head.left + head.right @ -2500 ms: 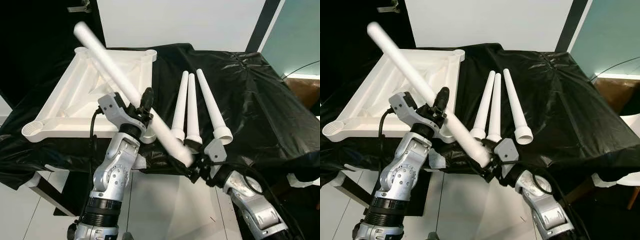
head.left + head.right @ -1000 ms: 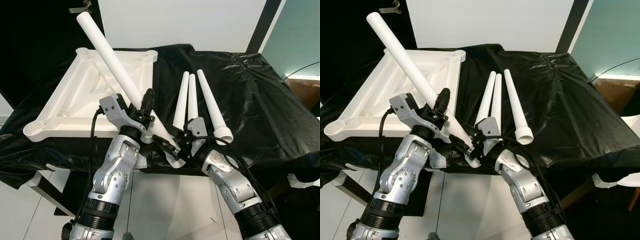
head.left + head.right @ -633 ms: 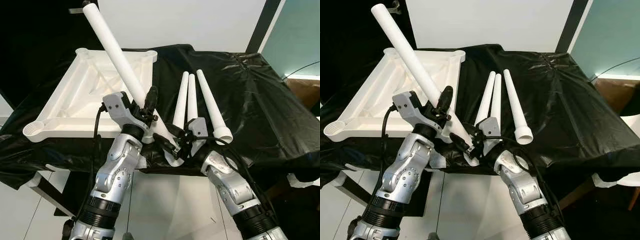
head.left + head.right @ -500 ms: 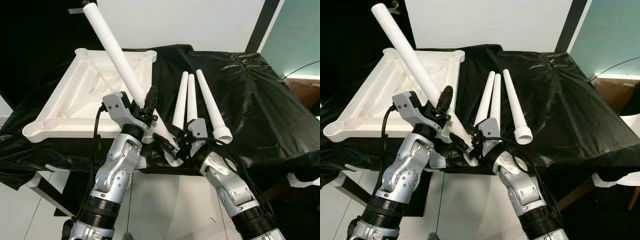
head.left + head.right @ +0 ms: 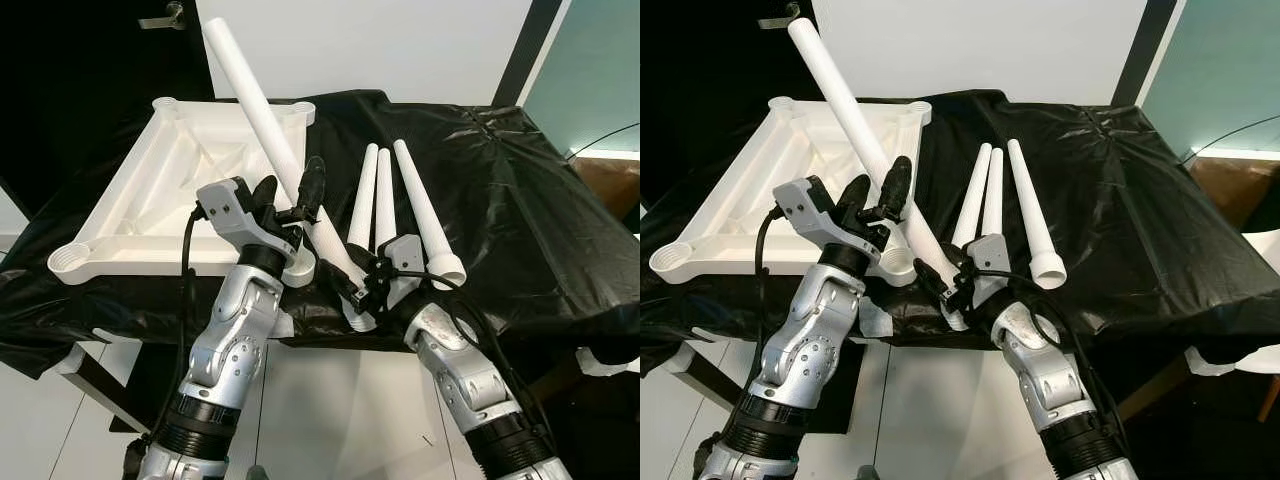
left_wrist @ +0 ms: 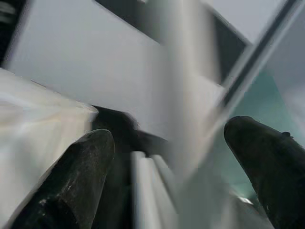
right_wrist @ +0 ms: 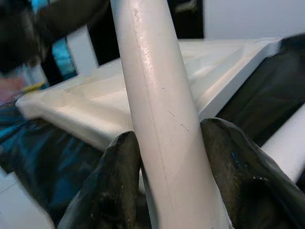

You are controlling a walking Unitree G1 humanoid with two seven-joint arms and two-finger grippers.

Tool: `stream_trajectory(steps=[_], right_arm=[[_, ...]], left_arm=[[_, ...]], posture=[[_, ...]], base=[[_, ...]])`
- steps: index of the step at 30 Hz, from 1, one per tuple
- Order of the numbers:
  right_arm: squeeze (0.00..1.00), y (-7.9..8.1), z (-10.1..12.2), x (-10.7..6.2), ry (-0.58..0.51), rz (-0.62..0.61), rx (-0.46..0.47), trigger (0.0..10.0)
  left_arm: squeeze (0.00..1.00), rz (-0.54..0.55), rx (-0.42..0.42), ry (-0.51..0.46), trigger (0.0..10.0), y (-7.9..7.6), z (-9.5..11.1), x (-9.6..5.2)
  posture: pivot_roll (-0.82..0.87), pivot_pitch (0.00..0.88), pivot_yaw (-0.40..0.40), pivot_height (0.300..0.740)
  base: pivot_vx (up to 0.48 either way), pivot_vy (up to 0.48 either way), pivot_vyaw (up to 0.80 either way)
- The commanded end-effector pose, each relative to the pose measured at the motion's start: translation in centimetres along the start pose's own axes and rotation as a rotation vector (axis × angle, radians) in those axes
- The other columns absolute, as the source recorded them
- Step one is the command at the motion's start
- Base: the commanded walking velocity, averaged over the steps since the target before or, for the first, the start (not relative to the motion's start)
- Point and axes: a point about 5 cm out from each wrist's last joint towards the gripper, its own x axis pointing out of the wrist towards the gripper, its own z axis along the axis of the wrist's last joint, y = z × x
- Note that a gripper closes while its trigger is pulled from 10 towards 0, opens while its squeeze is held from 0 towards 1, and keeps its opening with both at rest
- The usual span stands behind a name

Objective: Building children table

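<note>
While the right pincer (image 5: 952,290) clamps the white leg (image 5: 855,118) (tilted), the left pincer (image 5: 290,195) gapes.

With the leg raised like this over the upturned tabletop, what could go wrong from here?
The right gripper alone pinches the raised table leg near its lower end, and the left gripper stands open around it, so the long leg could pivot or slip. Swinging down, it might strike the tabletop or knock the three loose legs lying beside it.

The white leg (image 5: 262,120) has swung steeper, and the left end effector (image 5: 290,195) has let go.
</note>
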Motion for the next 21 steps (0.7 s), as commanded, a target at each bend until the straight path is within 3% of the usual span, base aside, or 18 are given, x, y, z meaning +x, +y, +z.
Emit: stream_trajectory(steps=[1,4,5,7,8,13,16,17,18,19,20,21], right_arm=[[0.0,-0.7,1.9,0.2,-0.076,-0.05,-0.04,0.0],[0.0,-0.9,3.2,0.0,-0.134,-0.089,-0.045,0.0],[0.0,-0.8,3.7,-0.2,-0.157,-0.091,-0.037,8.0],[0.0,-0.7,4.0,-0.3,-0.168,-0.088,-0.031,8.0],[0.0,-0.4,4.2,-0.6,-0.18,-0.079,-0.025,10.0],[0.0,-0.2,4.4,-0.8,-0.192,-0.076,-0.018,10.0],[0.0,-0.8,5.2,-1.7,-0.24,-0.157,-0.048,10.0],[0.0,-1.8,5.5,-2.6,-0.258,-0.267,-0.119,10.0],[0.0,-1.8,5.5,-2.6,-0.258,-0.267,-0.119,10.0],[0.0,-2.7,5.4,-3.7,-0.259,-0.363,-0.201,10.0],[0.0,-2.7,5.4,-3.7,-0.259,-0.363,-0.201,10.0],[0.0,-3.3,5.3,-4.6,-0.252,-0.438,-0.276,10.0]], left_arm=[[0.0,-0.145,0.046,-0.011,10.0,0.3,0.2,0.1],[0.0,-0.08,0.065,-0.009,10.0,1.5,0.2,0.0],[0.0,-0.064,0.072,-0.007,10.0,1.8,0.2,-0.1],[0.0,-0.059,0.077,-0.005,10.0,1.9,0.2,-0.2],[0.0,-0.057,0.083,-0.001,10.0,2.0,0.2,-0.3],[0.0,-0.055,0.087,0.003,10.0,2.0,0.1,-0.4],[0.0,-0.037,0.119,0.014,10.0,2.4,-0.1,-0.4],[0.0,-0.02,0.16,0.027,10.0,2.7,-0.3,-0.4],[0.0,-0.02,0.16,0.027,10.0,2.7,-0.3,-0.4],[0.0,-0.007,0.199,0.041,10.0,3.0,-0.5,-0.4],[0.0,-0.007,0.199,0.041,10.0,3.0,-0.5,-0.4],[0.0,0.003,0.223,0.051,10.0,3.2,-0.7,-0.5]], posture=[[-0.01,0.0,-0.003,0.74],[-0.02,0.0,0.001,0.74],[-0.03,0.0,0.005,0.74],[-0.03,0.0,0.005,0.74],[-0.03,0.0,0.007,0.74],[-0.03,0.0,0.011,0.74],[-0.05,0.0,0.018,0.74],[-0.05,0.0,0.02,0.74],[-0.05,0.0,0.02,0.74],[-0.06,0.001,0.021,0.74],[-0.06,0.001,0.021,0.74],[-0.06,0.005,0.023,0.74]], base=[[0.0,0.0,0.0],[0.0,0.0,0.0],[0.0,0.0,0.0],[0.0,0.0,0.0],[0.0,0.0,0.0],[0.0,0.0,0.0],[0.0,0.0,0.0],[0.0,0.0,0.0],[0.0,0.0,0.0],[0.0,0.0,0.0],[0.0,0.0,0.0],[0.0,0.0,0.0]])
